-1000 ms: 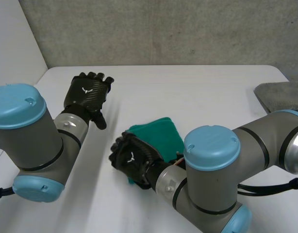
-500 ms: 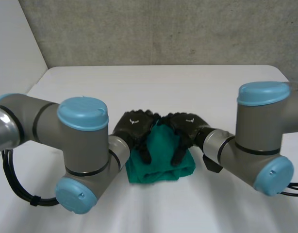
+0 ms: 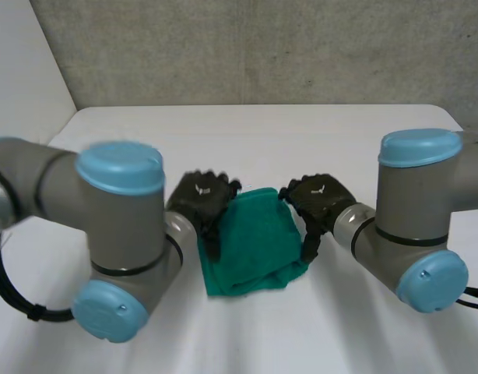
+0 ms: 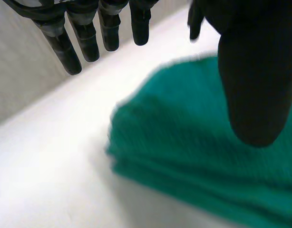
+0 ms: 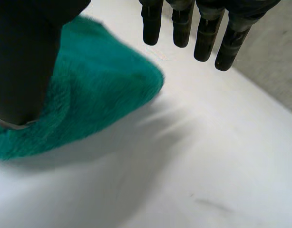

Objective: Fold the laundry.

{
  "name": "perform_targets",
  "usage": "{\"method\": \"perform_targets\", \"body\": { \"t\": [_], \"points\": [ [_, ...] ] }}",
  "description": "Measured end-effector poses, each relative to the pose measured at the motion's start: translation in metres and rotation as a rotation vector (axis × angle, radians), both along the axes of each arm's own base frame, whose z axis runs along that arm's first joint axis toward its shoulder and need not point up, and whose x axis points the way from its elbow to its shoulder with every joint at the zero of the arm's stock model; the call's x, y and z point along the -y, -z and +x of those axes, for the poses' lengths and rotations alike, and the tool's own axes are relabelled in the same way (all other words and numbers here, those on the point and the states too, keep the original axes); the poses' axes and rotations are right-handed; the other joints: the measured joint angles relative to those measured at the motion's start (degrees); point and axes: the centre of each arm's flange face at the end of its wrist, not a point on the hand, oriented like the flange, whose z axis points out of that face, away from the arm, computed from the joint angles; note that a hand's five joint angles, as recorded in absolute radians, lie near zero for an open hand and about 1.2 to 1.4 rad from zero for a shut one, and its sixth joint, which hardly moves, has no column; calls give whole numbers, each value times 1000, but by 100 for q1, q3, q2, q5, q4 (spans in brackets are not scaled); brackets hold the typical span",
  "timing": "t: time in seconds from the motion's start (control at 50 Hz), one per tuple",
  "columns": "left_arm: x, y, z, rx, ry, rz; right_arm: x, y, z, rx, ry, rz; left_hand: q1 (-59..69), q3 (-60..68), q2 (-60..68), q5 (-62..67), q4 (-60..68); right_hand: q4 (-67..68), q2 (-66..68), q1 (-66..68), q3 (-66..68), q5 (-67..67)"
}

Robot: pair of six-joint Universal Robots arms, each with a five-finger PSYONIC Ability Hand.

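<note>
Flanking cloth point(image 3: 251, 234) with both hands: left hand point(image 3: 198, 195) at its left edge, right hand point(image 3: 317, 199) at its right edge, both nearer the far corners. Showing left fingers point(image 4: 84, 38) straight and well apart from thumb point(image 4: 253, 85), clamped on nothing. Same on right: fingers point(image 5: 152, 26) straight, thumb point(image 5: 22, 61) apart, nothing gripped. Reaching past cloth edge with fingertips on each side, over bare table point(image 3: 301, 132); hanging each thumb above green pile. Cannot tell whether either thumb touches.

Lying mid-table, nearer the near edge than the far one, between the two hands. Already folded into a compact stack, layers visible along the left side in the left wrist view. Looks slightly rumpled and uneven at the near edge in the head view.

Judging step: late stage, either squaring up the finished stack or setting up one more fold. Most of the folding looks done.

Next move, as a guess: needs lowering both hands evenly, then pinching side edges between thumb and fingers for another fold, or pressing flat to tidy the near edge. Calls for matched timing to avoid dragging the stack sideways or springing the layers loose.
</note>
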Motion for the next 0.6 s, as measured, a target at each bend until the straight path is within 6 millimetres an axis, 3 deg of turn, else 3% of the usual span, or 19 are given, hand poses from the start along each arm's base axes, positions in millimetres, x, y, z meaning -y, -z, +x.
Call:
{"method": "perform_targets", "body": {
  "t": [0.14,0.3,0.44,0.6],
  "points": [
    [-6,-52,3,-107,47,-96,-11,-29,-7,80,15,-108,0,0,0,0,0,0,0,0,0,0],
    [-8,-92,12,-197,106,-144,-39,-20,-11,106,8,-70,0,0,0,0,0,0,0,0,0,0],
    [-9,-100,17,-243,157,-84,-64,-2,0,134,-45,-40,0,0,0,0,0,0,0,0,0,0],
    [-5,-100,21,-264,167,-19,-72,27,13,131,-92,-37,0,0,0,0,0,0,0,0,0,0]
  ]
}}
